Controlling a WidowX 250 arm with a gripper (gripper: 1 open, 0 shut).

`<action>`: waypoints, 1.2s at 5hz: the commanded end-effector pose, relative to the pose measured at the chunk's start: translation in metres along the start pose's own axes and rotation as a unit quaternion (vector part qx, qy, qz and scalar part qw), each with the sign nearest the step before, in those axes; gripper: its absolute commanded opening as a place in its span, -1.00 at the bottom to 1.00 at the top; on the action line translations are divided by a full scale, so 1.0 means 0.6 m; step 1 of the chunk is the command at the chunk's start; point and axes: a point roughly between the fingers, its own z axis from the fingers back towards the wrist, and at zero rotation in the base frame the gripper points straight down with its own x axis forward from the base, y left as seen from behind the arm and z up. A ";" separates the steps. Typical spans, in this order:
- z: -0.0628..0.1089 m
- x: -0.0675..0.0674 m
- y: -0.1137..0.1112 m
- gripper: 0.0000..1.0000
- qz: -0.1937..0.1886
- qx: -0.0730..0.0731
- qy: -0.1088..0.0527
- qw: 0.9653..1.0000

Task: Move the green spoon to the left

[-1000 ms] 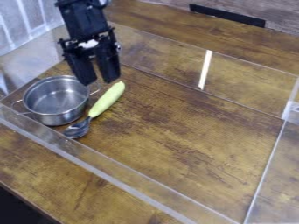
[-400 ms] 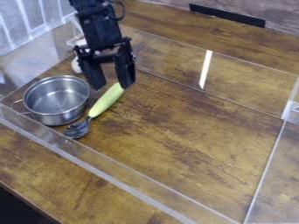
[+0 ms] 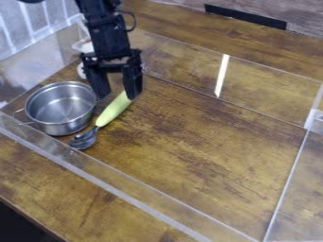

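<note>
The black tool (image 3: 113, 80) points steeply down over the wooden surface (image 3: 202, 123), its two fingers (image 3: 132, 80) spread wide apart with nothing between them. Just below it lies the green spoon (image 3: 111, 111) — the upper end of the yellow-green handle sits right under the gap between the fingers, and whether a fingertip touches it cannot be told. The handle slants away down-left of the tool, ending in a small metal bowl. Left of the tool stands a round steel pot (image 3: 60, 106), just beside the spoon. Low clear walls (image 3: 151, 210) — a transparent enclosure — surround everything.
</note>
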 end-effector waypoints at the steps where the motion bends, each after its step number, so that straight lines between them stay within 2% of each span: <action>1: 0.020 0.021 -0.023 1.00 -0.028 0.026 -0.025 0.999; 3: -0.003 0.019 -0.056 1.00 -0.052 0.049 -0.021 0.997; 5: -0.016 0.058 0.007 1.00 -0.043 0.059 -0.026 0.997; 6: -0.028 0.062 0.014 1.00 -0.033 0.063 -0.029 0.997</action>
